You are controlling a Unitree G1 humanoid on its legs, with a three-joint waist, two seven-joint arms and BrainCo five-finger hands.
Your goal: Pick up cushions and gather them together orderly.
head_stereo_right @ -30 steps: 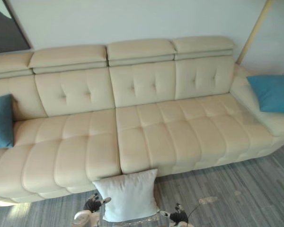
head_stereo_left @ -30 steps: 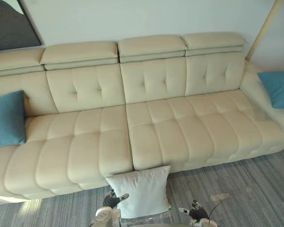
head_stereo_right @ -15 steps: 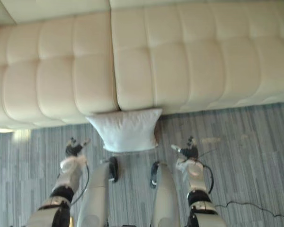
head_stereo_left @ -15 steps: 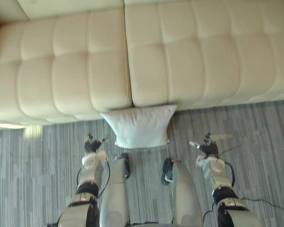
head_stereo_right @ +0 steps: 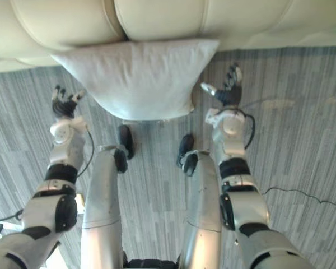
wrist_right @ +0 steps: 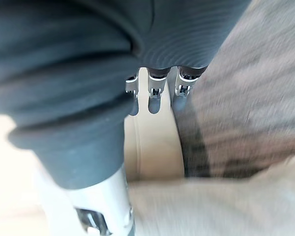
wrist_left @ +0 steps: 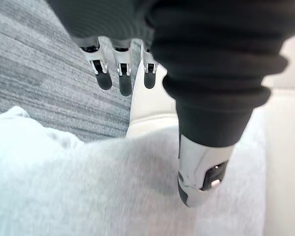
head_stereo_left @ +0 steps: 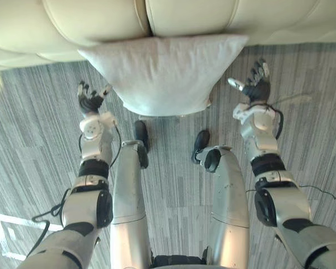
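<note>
A white cushion (head_stereo_left: 162,73) leans on the grey floor against the front of the cream sofa (head_stereo_left: 95,19). My left hand (head_stereo_left: 91,101) hangs open just off the cushion's left edge, apart from it. On the other side my right hand (head_stereo_left: 254,87) is open too, a short way from the cushion's right corner. The left wrist view has the white cushion (wrist_left: 88,191) below the straight fingers (wrist_left: 119,73). In the right wrist view straight fingers (wrist_right: 155,88) point toward the sofa's base.
Grey striped carpet (head_stereo_left: 39,145) spreads around both arms. The sofa seat's front edge (head_stereo_right: 157,22) runs across the far side. A white taped mark (head_stereo_left: 5,241) lies on the floor at the near left.
The camera has tipped down: the sofa slid out of the top and the cushion looks larger. Both hands have come down to flank the cushion, still open.
</note>
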